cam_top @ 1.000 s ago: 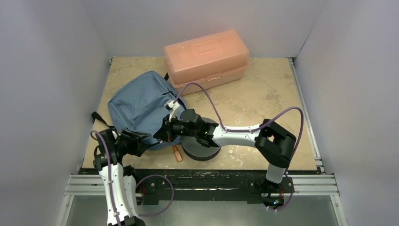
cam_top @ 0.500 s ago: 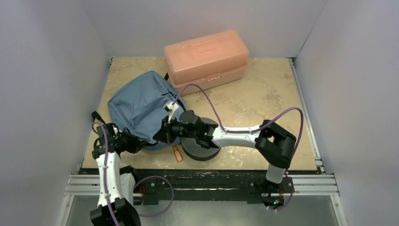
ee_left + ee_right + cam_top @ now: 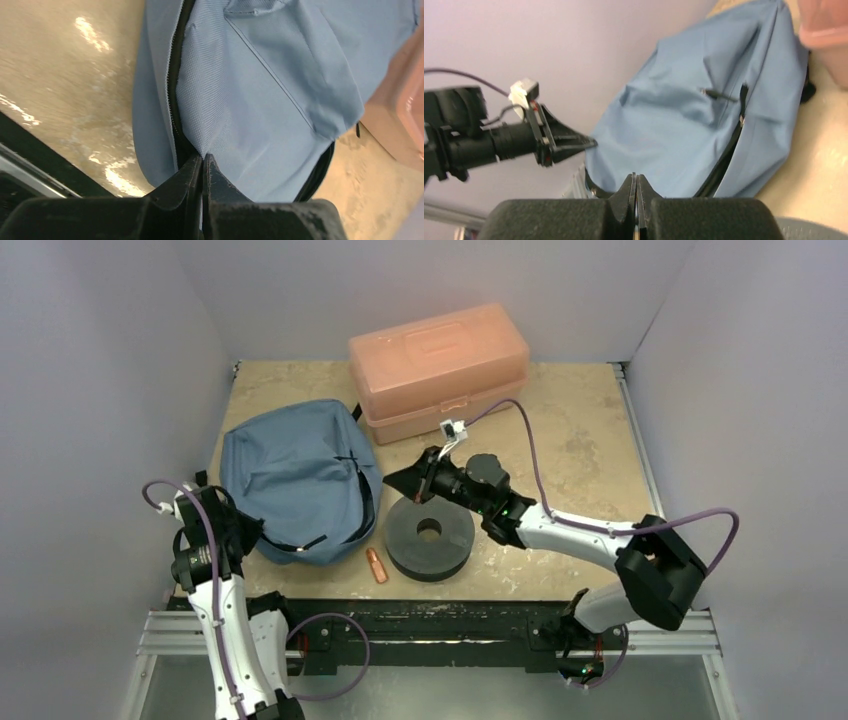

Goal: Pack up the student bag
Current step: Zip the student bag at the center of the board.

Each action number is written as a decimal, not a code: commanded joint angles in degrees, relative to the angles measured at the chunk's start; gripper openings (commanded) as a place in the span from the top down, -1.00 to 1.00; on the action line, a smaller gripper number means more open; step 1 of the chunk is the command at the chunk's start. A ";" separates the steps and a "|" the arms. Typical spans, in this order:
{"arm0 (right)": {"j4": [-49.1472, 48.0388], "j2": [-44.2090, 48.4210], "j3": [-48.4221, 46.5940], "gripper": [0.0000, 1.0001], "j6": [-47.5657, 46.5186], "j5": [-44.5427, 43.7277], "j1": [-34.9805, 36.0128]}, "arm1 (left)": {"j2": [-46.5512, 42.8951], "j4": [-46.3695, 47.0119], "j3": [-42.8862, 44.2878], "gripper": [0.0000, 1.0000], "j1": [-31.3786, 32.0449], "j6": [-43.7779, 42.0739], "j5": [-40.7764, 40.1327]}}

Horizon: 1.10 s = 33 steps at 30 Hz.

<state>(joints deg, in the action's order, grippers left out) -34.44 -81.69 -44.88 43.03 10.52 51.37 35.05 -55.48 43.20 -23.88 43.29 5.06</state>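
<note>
Near left: your left pincer [image 3: 202,159] is clamped on the bag's [image 3: 290,465] zipper-side fabric, probably to anchor or lift the mouth. The bag lies flat on the counter's [image 3: 580,440] left side. Farther right, your right pincer [image 3: 635,180] hangs together, empty, beyond the disc [image 3: 405,540], short of the box [image 3: 435,355].

Soft, even overhead light; glare streaks the tabletop [image 3: 90,35], student bag [image 3: 260,100] weave is crisp, right wrist view looks soft.

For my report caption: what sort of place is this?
Likely a robot test cell, not a classroom: plain white walls box in a small stone-look tabletop, and the left arm and right arm are mounted on a metal rail.
</note>
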 commanded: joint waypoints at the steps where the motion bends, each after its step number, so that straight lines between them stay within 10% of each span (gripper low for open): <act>1: -8.87 -3.42 -2.27 1.00 3.12 2.14 -1.82 | -0.88 2.43 0.51 1.00 -0.30 -4.32 -8.57; 8: 10.96 -17.11 -22.43 0.98 -14.52 22.33 2.72 | -0.01 7.86 -0.74 1.00 -0.36 -6.08 8.66; 11: 20.69 -22.35 -30.43 0.37 -20.80 22.84 6.12 | 1.94 9.09 -2.40 1.00 -0.38 -5.46 12.68; 19: 17.90 -28.09 -31.35 -0.39 -12.25 24.77 6.72 | 1.95 8.18 -2.76 1.00 -0.35 -6.12 14.02; 29: 15.18 -34.47 -30.68 -0.43 -9.38 27.11 6.46 | 1.35 8.01 -3.27 1.00 -0.35 -6.81 15.75; 33: -3.80 -33.72 -25.05 -0.24 5.79 35.34 6.61 | 1.16 8.27 -3.62 1.00 -0.36 -6.47 16.14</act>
<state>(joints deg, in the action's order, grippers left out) -20.01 -117.47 -74.41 35.07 37.32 57.76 36.93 -50.43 39.55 -23.99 37.63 17.85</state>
